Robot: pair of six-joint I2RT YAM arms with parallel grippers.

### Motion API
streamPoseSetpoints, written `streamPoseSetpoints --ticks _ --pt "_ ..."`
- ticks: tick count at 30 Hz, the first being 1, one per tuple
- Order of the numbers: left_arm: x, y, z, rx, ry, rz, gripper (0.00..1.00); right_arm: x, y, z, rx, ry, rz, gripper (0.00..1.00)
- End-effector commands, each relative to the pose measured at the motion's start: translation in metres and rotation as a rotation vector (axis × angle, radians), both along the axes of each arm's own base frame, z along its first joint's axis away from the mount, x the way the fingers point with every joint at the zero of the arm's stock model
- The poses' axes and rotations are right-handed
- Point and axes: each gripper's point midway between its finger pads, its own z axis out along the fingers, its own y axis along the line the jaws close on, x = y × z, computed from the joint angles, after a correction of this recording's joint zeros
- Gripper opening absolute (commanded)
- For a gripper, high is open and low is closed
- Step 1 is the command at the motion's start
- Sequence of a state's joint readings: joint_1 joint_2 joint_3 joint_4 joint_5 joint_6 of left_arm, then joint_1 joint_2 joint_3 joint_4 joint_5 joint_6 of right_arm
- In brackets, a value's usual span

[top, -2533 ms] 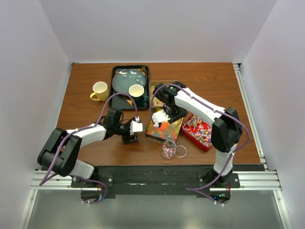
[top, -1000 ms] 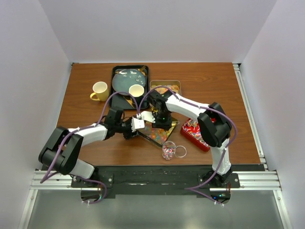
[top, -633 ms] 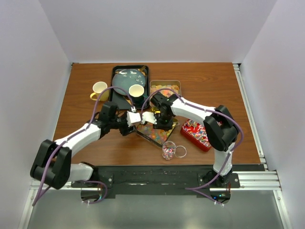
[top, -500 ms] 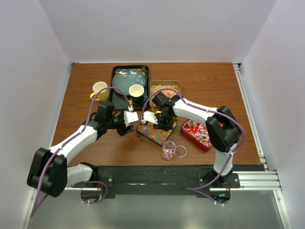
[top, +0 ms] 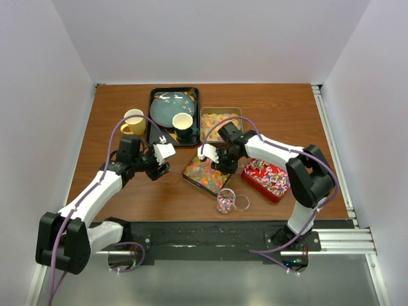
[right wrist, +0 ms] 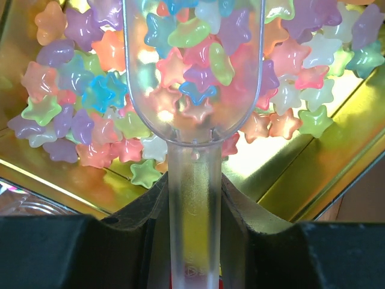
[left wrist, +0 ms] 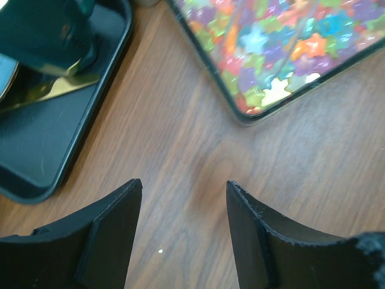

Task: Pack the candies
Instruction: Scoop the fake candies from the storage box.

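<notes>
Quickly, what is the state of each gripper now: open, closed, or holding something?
Left gripper: open, holding nothing.
Right gripper: closed on the handle of the clear scoop.

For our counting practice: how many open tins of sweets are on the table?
3: a gold tin at the back, a star-sweet tin in the middle, a red tin on the right. None looks hidden.

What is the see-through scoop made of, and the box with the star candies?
The scoop looks like clear, smooth plastic: the candies show through it. The box seems to be shiny gold metal: its walls glint like a mirror.
</notes>
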State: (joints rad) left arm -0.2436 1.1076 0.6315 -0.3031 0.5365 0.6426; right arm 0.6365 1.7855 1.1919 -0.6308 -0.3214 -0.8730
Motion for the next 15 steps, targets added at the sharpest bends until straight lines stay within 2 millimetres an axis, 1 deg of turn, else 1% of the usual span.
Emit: streamPoseSetpoints --ticks 1,5,6,8,9,10,11,12,13,15 --pt "0.021 0.010 0.017 -0.010 -0.029 0.061 0.63 -0.005 0.009 0.012 0.121 -0.022 0.007 0.00" --pt "0.029 0.021 0.016 0.001 -0.026 0.092 0.64 -0.008 0.005 0.012 0.154 -0.032 -0.002 0.00" --pt "0.030 0.023 0.015 0.003 -0.022 0.100 0.64 -0.012 0.004 0.009 0.165 -0.019 -0.006 0.00" --pt "0.033 0.029 0.012 0.013 -0.012 0.114 0.64 -0.010 0.006 0.014 0.200 -0.037 -0.008 0.00" --pt "0.034 0.032 0.012 0.019 -0.011 0.120 0.64 -0.015 0.005 0.011 0.213 -0.023 -0.012 0.00" --pt "0.035 0.033 0.009 0.024 -0.001 0.123 0.64 -0.011 0.008 0.013 0.237 -0.049 -0.014 0.00" --pt "0.035 0.034 0.010 0.028 -0.001 0.119 0.64 -0.011 0.009 0.016 0.253 -0.058 -0.020 0.00" --pt "0.035 0.035 0.009 0.032 0.006 0.119 0.64 -0.016 0.008 0.013 0.264 -0.051 -0.021 0.00" --pt "0.036 0.035 0.010 0.036 0.013 0.118 0.64 -0.012 0.009 0.015 0.285 -0.067 -0.026 0.00" --pt "0.037 0.037 0.009 0.050 0.017 0.118 0.64 -0.013 0.008 0.017 0.305 -0.083 -0.034 0.00"
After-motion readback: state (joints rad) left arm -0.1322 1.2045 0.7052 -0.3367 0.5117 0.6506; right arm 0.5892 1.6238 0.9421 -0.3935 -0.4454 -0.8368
